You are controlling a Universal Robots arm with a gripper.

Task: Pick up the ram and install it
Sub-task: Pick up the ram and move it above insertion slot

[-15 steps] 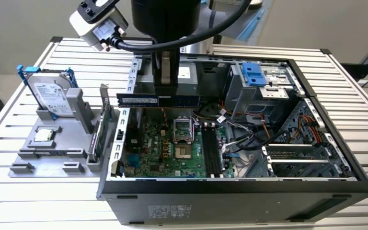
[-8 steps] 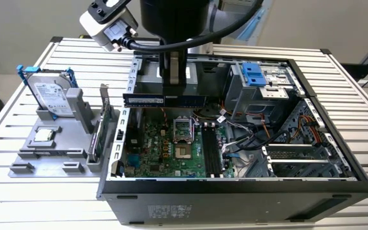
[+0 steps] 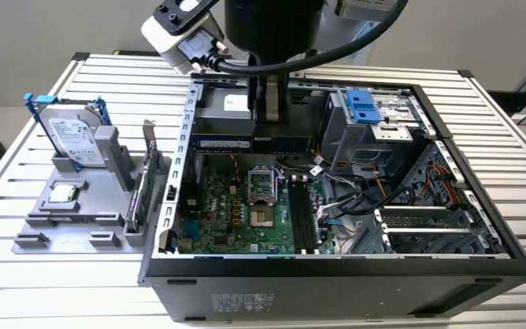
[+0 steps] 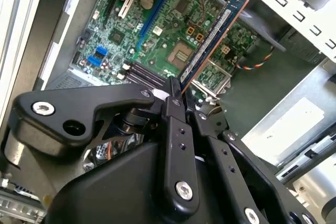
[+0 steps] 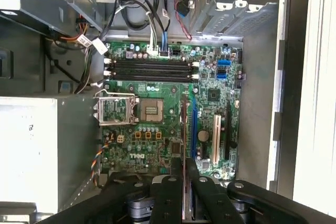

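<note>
My gripper (image 3: 268,125) is shut on the ram (image 3: 222,144), a long blue-green stick with dark chips. It hangs level and clear of the board inside the open computer case (image 3: 336,264), over the motherboard's (image 3: 227,219) far edge. In the second wrist view the ram (image 4: 215,35) juts out from the gripper (image 4: 176,92). In the first wrist view the ram (image 5: 185,124) is edge-on above the gripper (image 5: 185,174). The black memory slots (image 3: 301,219) (image 5: 149,69) (image 4: 146,74) lie apart from the ram, beside the processor socket (image 3: 258,188).
A grey power supply box (image 3: 227,110) and a drive cage with a blue latch (image 3: 364,110) stand at the case's far side, with loose cables (image 3: 345,192) near the slots. Outside, on the exterior view's left, a grey holder (image 3: 62,226) carries a hard drive (image 3: 71,133), a square chip (image 3: 62,193) and an expansion card (image 3: 140,199).
</note>
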